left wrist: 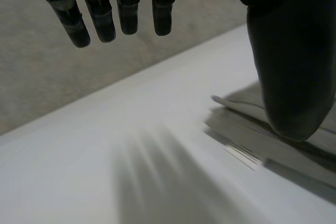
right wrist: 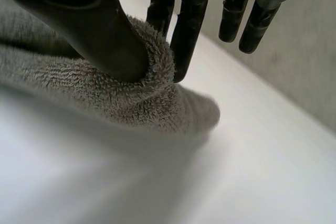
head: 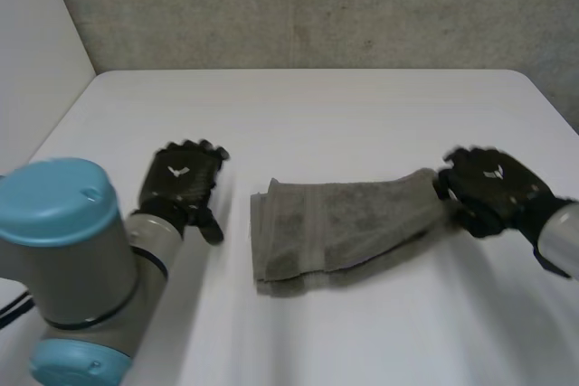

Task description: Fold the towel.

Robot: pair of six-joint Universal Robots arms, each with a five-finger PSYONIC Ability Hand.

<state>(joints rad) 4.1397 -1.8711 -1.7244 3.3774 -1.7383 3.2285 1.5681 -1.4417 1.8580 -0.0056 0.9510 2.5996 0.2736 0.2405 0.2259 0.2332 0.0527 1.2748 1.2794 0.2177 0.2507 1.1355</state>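
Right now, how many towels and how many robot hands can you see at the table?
Grey towel: 1
Black robot hands: 2 (left robot hand, open; right robot hand, pinching the towel's end)
Total: 3

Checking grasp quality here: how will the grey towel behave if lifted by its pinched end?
Probably floppy: the towel bends around the thumb of the right robot hand while the rest lies on the table. Its fuzzy pile likely resists slipping. The stacked folds may slide apart if dragged.
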